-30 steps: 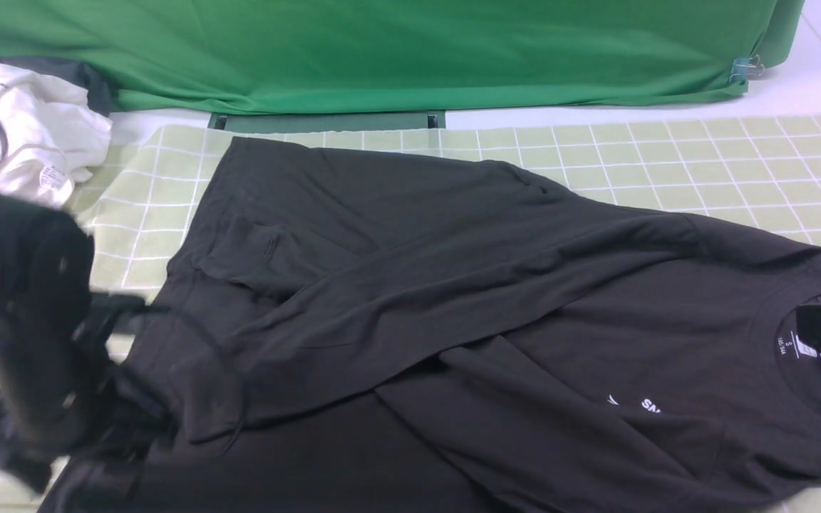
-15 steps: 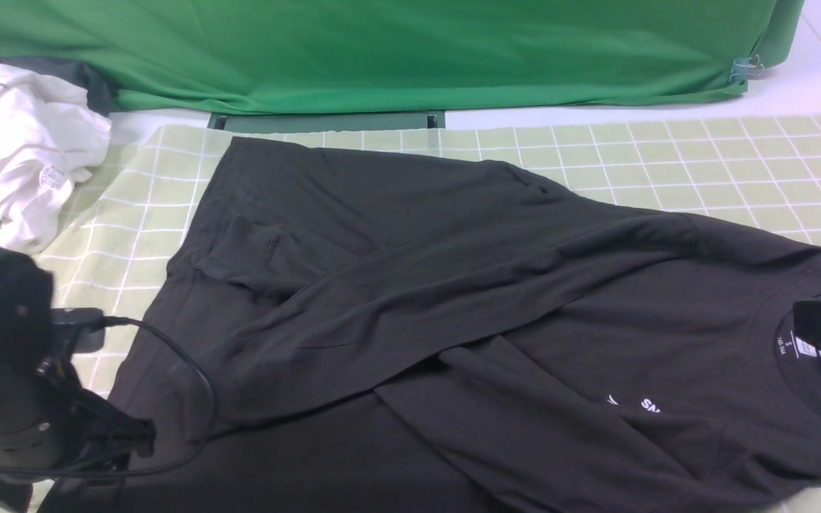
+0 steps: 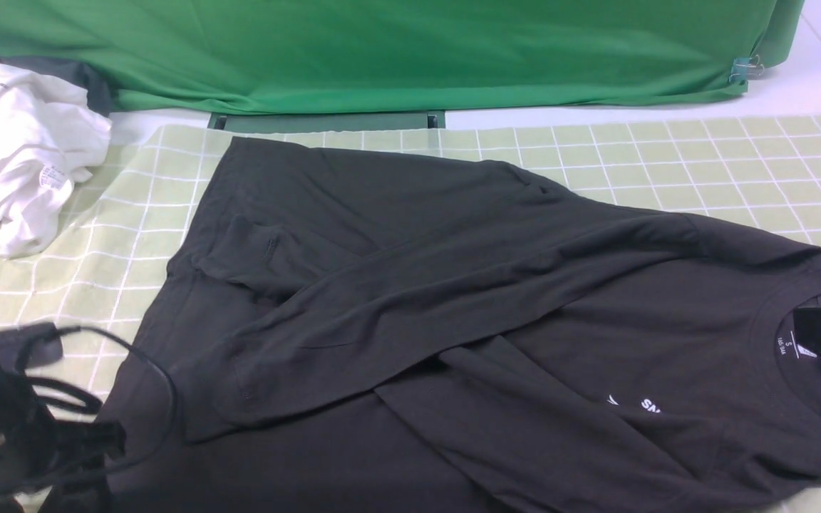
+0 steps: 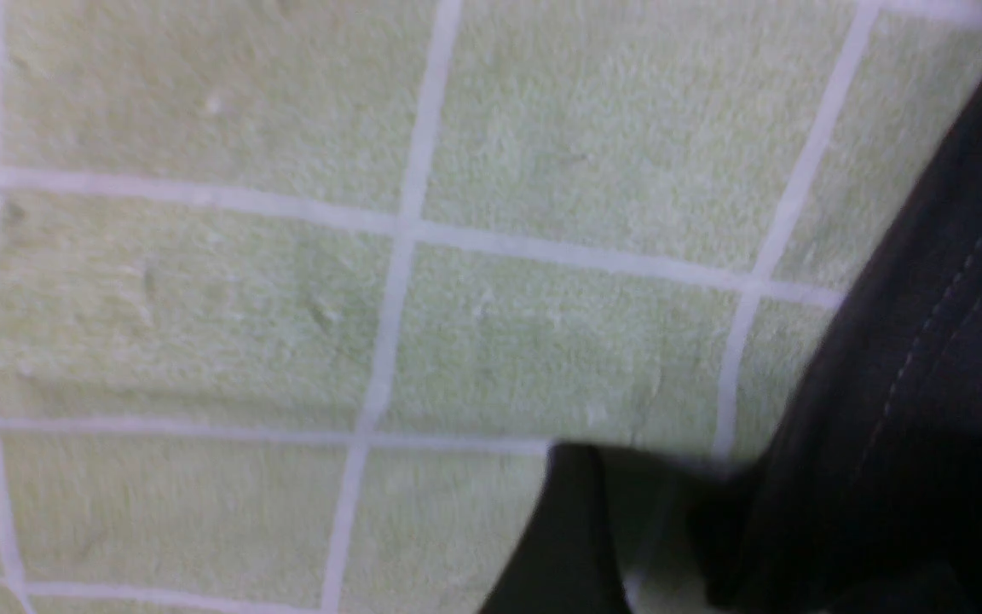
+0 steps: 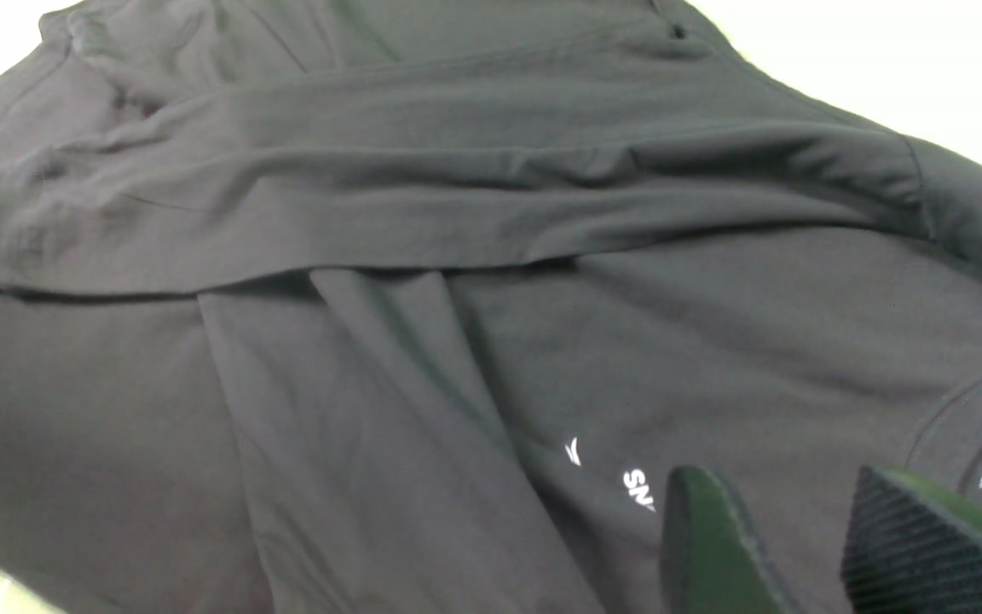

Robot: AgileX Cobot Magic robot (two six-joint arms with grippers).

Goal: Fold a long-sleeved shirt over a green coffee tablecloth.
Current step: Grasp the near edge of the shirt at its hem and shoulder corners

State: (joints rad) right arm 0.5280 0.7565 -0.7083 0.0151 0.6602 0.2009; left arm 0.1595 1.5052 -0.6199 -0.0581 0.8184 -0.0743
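Note:
The long-sleeved shirt [image 3: 453, 299] lies spread across the green coffee tablecloth [image 3: 667, 157], its neck and white label [image 3: 804, 349] to the right and both sleeves crossed over its body. Small white lettering [image 3: 649, 405] shows on the chest. My right gripper [image 5: 779, 477] hovers over the chest beside the collar, its fingers [image 5: 704, 546] apart with only flat cloth showing between them. At the front left my left gripper [image 3: 79, 442] sits off the shirt's hem [image 4: 926, 341]. One dark finger [image 4: 563, 529] shows over the tablecloth [image 4: 201, 324], holding nothing.
A crumpled white garment [image 3: 18, 149] lies at the back left. A plain deep-green fabric sheet [image 3: 382, 50] hangs along the back, held by a clip [image 3: 742, 70]. A black cable [image 3: 157, 370] loops from my left arm over the shirt's hem corner.
My left arm has drawn back toward the front left corner, away from the shirt's hem, uncovering the white garment. The right gripper has barely moved.

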